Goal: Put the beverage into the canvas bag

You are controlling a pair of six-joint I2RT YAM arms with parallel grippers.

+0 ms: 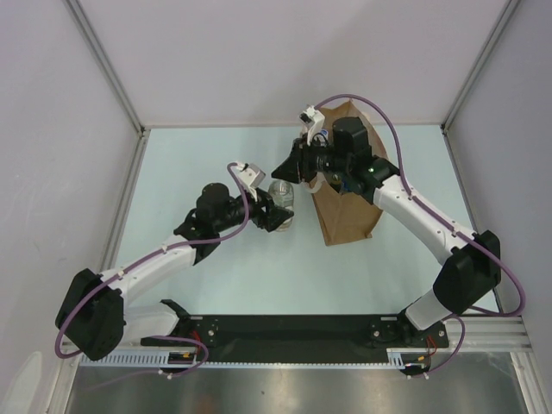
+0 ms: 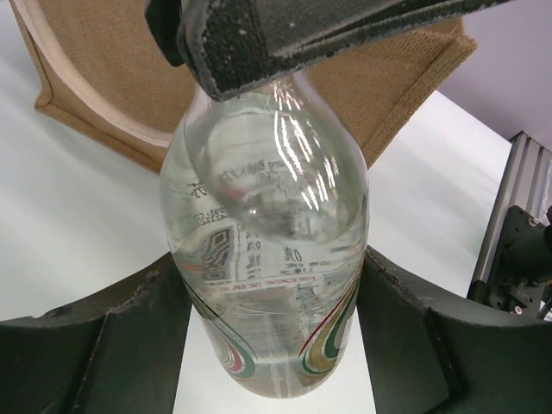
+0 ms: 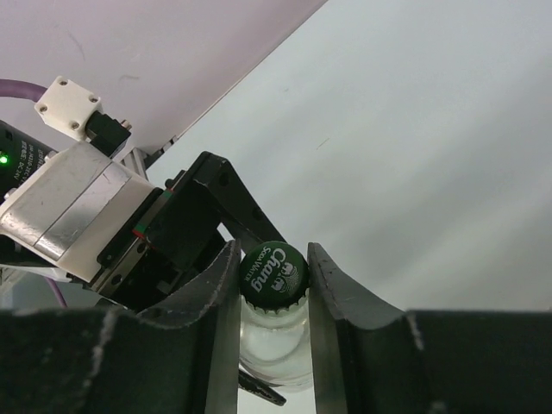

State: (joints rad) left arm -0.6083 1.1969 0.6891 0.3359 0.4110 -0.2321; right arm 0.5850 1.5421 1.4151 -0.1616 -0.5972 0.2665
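The beverage is a clear glass soda-water bottle [image 1: 282, 197] with a green cap [image 3: 274, 272], held upright in the air just left of the canvas bag [image 1: 349, 185]. My left gripper [image 1: 274, 212] is shut on the bottle's lower body [image 2: 267, 259], one finger against each side. My right gripper [image 1: 291, 166] reaches in from above the bag and is shut on the cap, a finger [image 3: 216, 285] pressed to each side. The tan-brown bag [image 2: 405, 78] with its white handle [image 2: 86, 99] stands right behind the bottle in the left wrist view. The bag's opening is hidden under the right arm.
White enclosure walls with metal posts surround the light table [image 1: 207, 155]. A black base rail [image 1: 293, 328] runs along the near edge. An aluminium frame piece [image 2: 517, 216] shows at the right of the left wrist view.
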